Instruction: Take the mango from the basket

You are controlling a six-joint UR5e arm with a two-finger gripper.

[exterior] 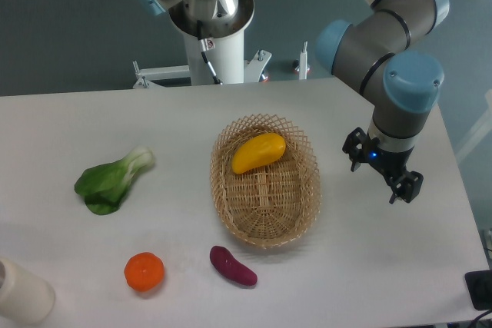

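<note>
While the glossy yellow oblong mango [258, 152] lies slantwise in the tan wicker basket [265, 230], the spread-jawed gripper [383, 174] hangs beside its right rim.

Robotics lab, white table [369, 266], pedestal-mounted UR5e arm [384, 44], bare grey floor [69, 28] behind

The white table [384, 266] carries an oval tan wicker basket [265, 220] at its centre. A leafy green vegetable [111, 182] lies at nine o'clock, a round orange fruit [144, 272] at seven, a dark purple oblong vegetable [233, 266] at six, and a cream cylinder [23, 291] at eight.
</note>
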